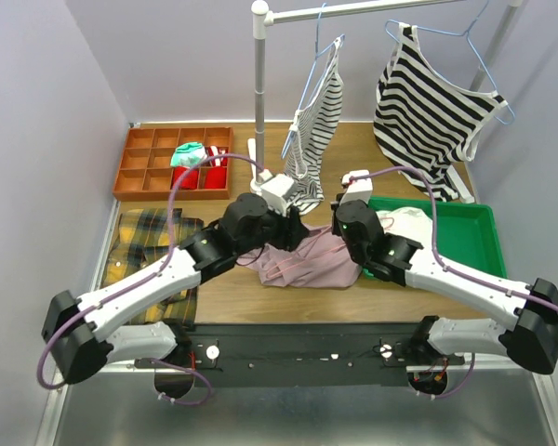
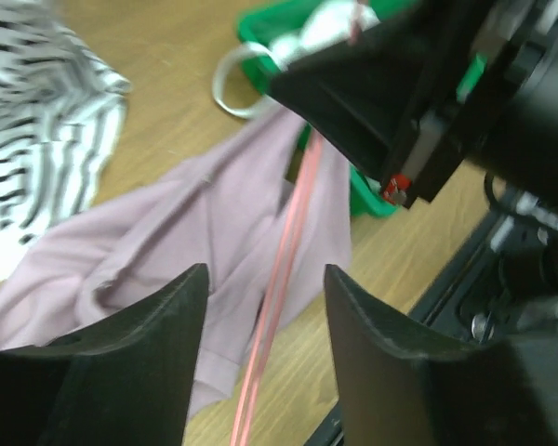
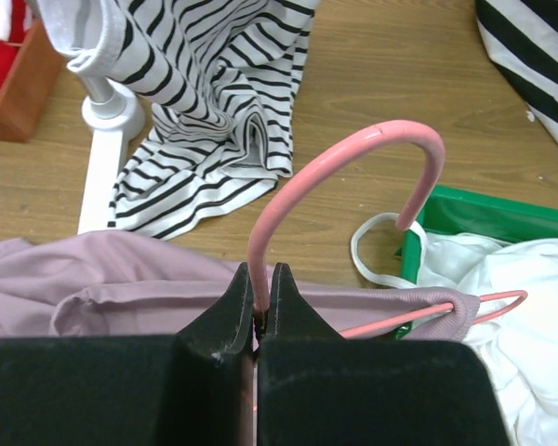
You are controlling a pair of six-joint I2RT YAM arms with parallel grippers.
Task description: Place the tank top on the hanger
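The right gripper (image 3: 259, 283) has its jaws pressed together on the hanger (image 3: 353, 149) at the base of its hook, which rises toward 12 o'clock and curls over to 3. The left gripper (image 2: 265, 277) stands spread. The hanger's wire runs between its fingers from 6 to 1 o'clock, touching neither, above the tank top (image 2: 167, 232) crumpled on the table (image 2: 167, 93).

Matt cloth tank top (image 3: 121, 279), glossy (wire) hanger (image 3: 381, 132).
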